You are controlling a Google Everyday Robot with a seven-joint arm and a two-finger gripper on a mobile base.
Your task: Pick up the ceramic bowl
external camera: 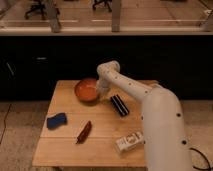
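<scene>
The ceramic bowl [86, 90] is round, glossy orange with a darker rim, and sits at the back middle of the wooden table [67, 145]. My white arm reaches from the right front across the table to it. My gripper [100, 90] is at the bowl's right rim, pointing down into it; most of the gripper is hidden behind the wrist.
A black ridged block [119, 105] lies right of the bowl. A blue sponge [56, 120] is at the left, a dark red-brown stick-shaped item [83, 132] in the middle front, and a white carton [129, 142] at the front right. A dark counter stands behind the table.
</scene>
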